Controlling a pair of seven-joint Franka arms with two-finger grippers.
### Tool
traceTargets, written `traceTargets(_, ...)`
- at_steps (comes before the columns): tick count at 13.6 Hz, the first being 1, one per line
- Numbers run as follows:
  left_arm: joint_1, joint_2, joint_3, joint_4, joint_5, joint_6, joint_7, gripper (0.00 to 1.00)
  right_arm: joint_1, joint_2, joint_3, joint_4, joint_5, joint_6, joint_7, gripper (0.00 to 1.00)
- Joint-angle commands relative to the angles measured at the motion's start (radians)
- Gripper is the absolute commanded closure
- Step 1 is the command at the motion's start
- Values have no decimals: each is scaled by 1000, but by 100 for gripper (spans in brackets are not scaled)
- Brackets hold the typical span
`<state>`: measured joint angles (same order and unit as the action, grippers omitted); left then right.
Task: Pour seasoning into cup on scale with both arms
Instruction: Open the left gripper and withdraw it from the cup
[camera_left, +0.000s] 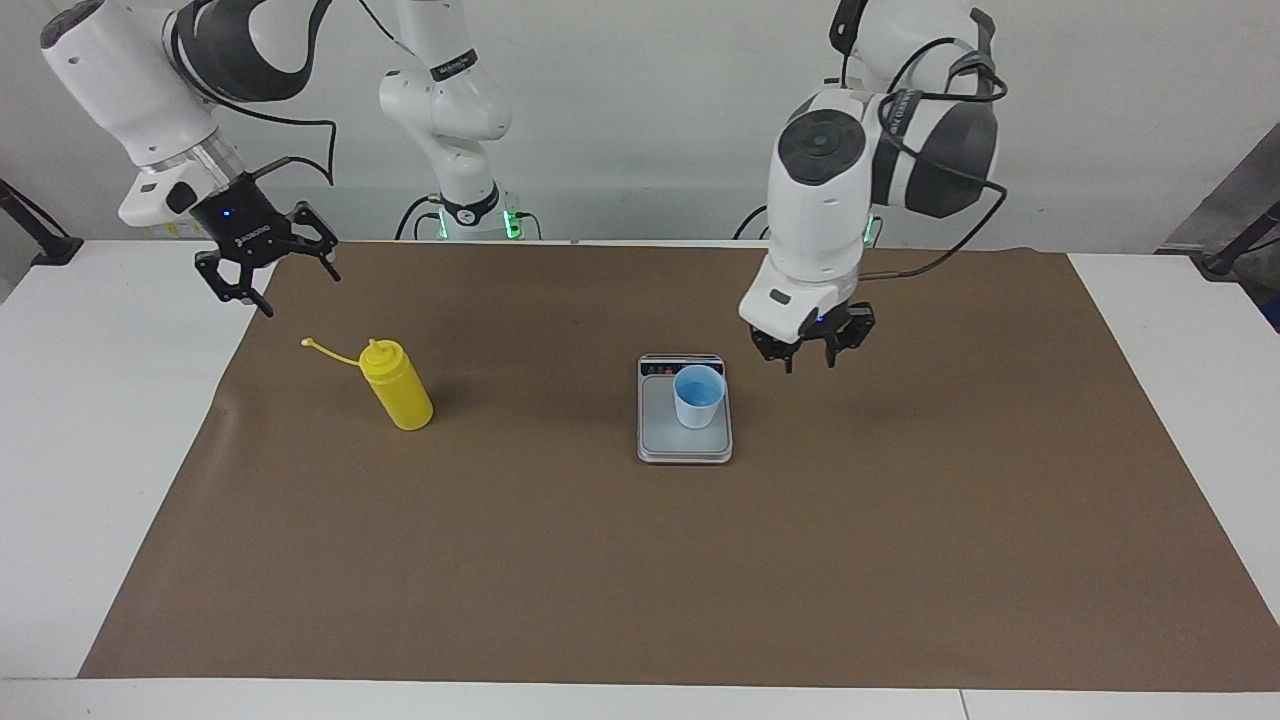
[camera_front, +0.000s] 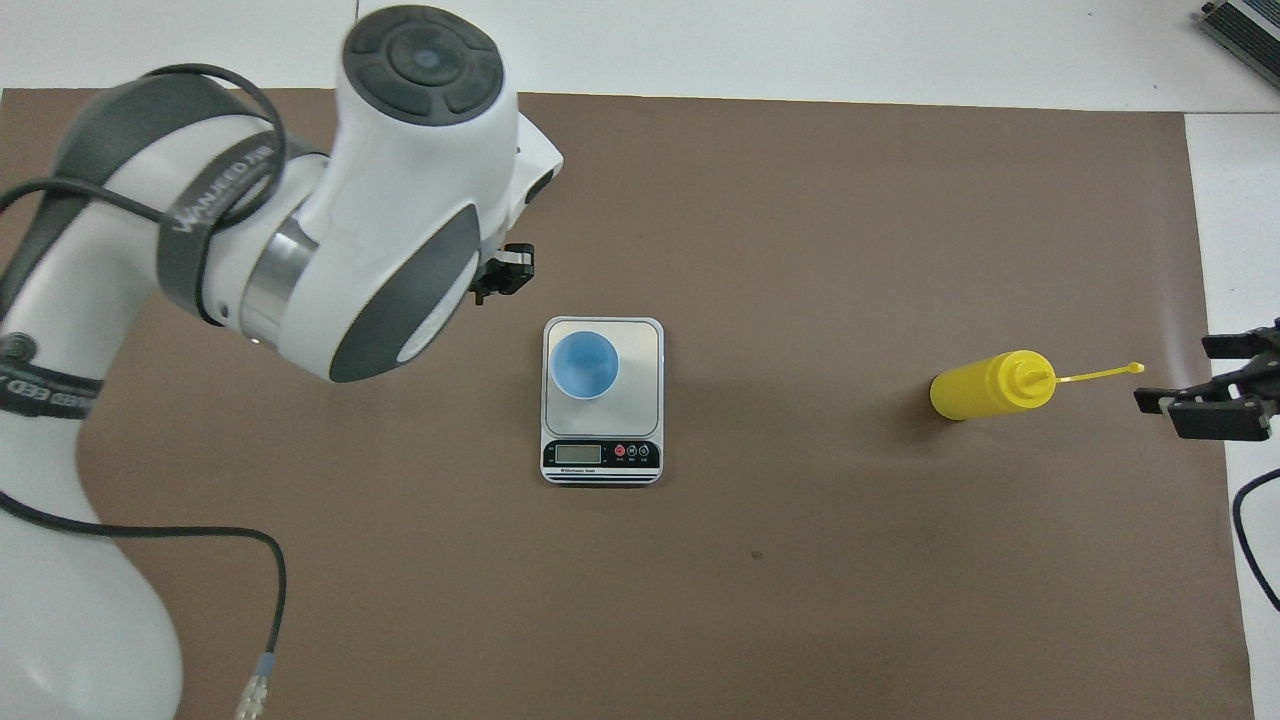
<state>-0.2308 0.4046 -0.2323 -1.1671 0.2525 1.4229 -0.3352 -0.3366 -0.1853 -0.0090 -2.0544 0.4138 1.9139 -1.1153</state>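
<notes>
You see the right gripper (camera_left: 268, 280), fingers spread apart, above the brown mat's (camera_left: 900, 520) edge near the yellow seasoning bottle (camera_left: 398, 385), which stands toward the right arm's end of the desk (camera_left: 1170, 340). Your left gripper (camera_left: 812, 350), partly apart and empty, hangs beside the scale (camera_left: 684, 445); the blue cup (camera_left: 698, 397) sits on it.

Both robot arms have glossy white rounded shells with dark grey panels and a round grey cap. The left arm (camera_front: 300, 230) wears a dark strap lettered "WANJEED" and a black cable. The black two-finger grippers carry small blue lights.
</notes>
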Motion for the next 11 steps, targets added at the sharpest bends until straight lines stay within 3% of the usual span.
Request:
traceTargets(1,103,-49,-15,3,4,-38,146,46,-56,-25,6,-75,117,36,-176,0)
traceTargets(4,240,-79,-16,-6,-99,-36,221,46,-99,10,6,-98,190,34,-314,0)
traceTargets(7,340,-122,-2,-42,-124,-36,419,45,-117,66,4,-99,273,34,-425,0)
traceTargets(11,415,-182,-5,-167,-124,20,513,41,-157,147,6,-99,358,31,-579,0)
